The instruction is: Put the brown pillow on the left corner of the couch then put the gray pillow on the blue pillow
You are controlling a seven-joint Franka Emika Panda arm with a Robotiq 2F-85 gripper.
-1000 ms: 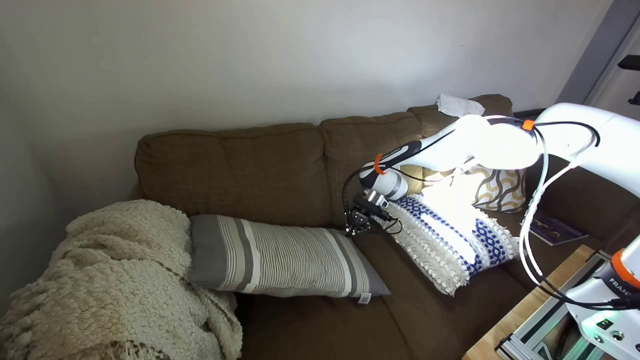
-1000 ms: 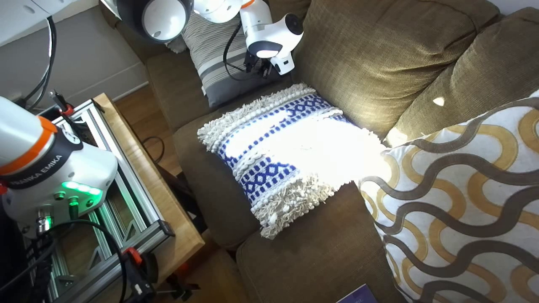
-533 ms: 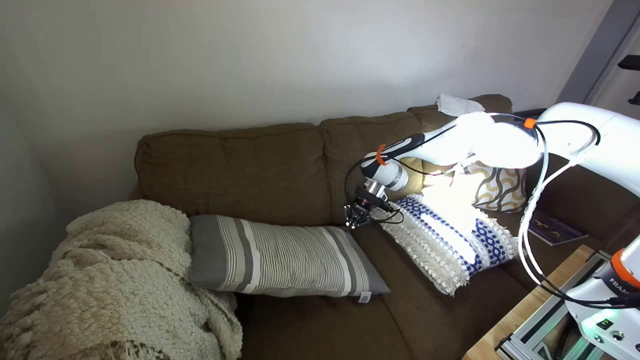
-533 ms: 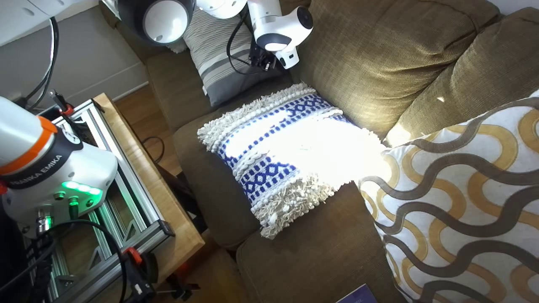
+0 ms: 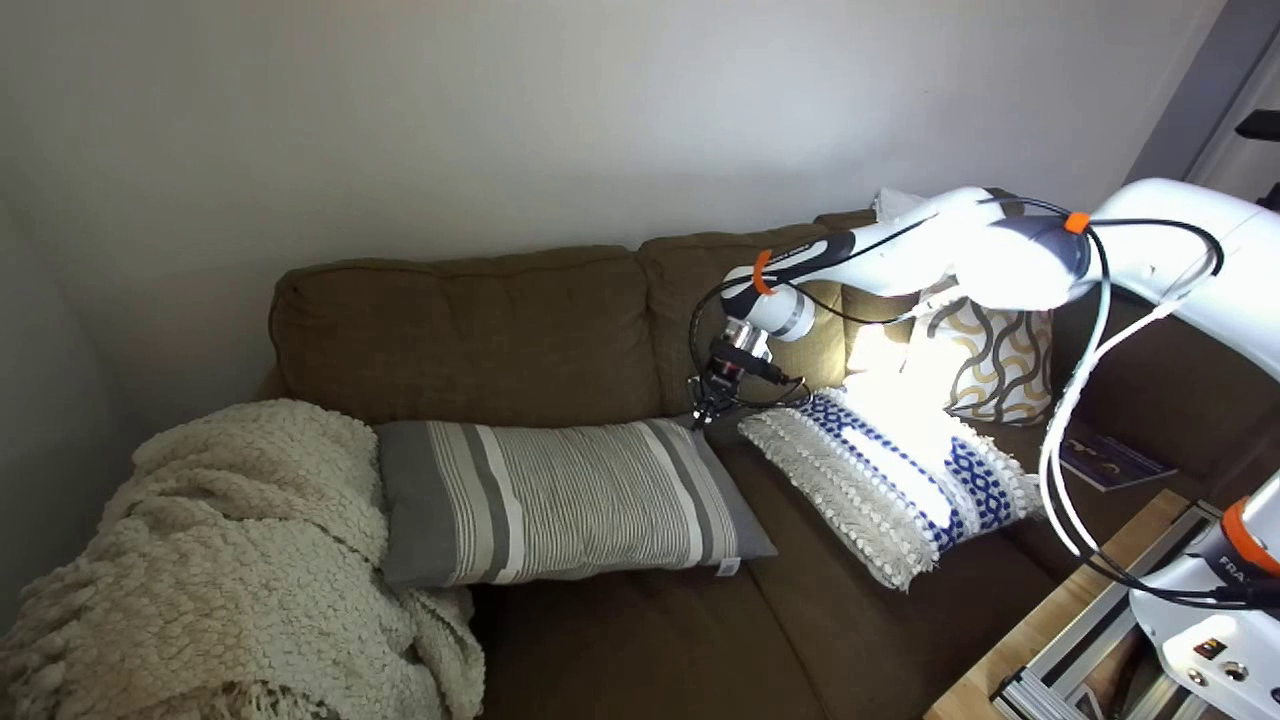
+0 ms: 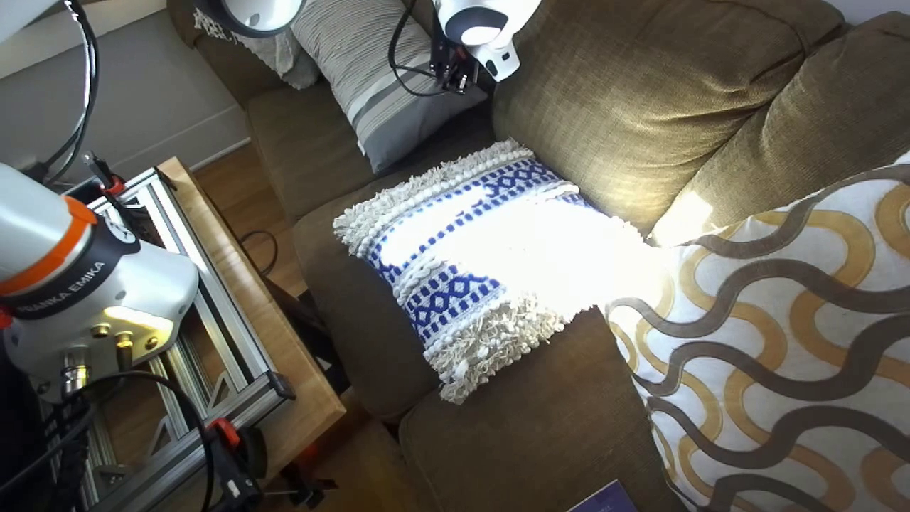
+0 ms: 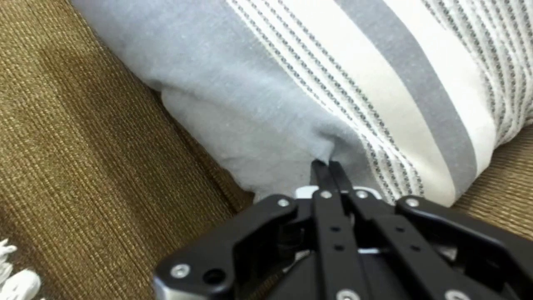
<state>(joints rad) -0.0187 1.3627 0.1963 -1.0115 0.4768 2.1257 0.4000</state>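
Note:
The gray pillow (image 5: 590, 505), with wide lighter stripes, lies on the couch (image 5: 470, 340) beside the cream blanket. It also shows in an exterior view (image 6: 402, 117) and the wrist view (image 7: 266, 100). My gripper (image 7: 326, 162) is shut on a pinch of plain gray fabric near its end; in an exterior view the gripper (image 5: 698, 420) is at the pillow's upper back corner. The blue pillow (image 5: 825, 410) lies flat beside it, partly overexposed; it also shows in an exterior view (image 6: 455, 295). The brown pillow (image 5: 1000, 365) leans upright at the brightly lit couch end, hiding most of that corner.
A cream knit blanket (image 5: 230, 560) covers the couch's far end. A book (image 5: 1110, 460) lies on the seat near the brown pillow. A white cloth (image 5: 893, 203) is on the backrest. The robot's wooden table (image 6: 313, 398) stands in front of the couch.
My gripper and arm have moved up. The gray pillow's gripped end has risen and its edge has shifted back with it. The base light changed from green to yellowish white.

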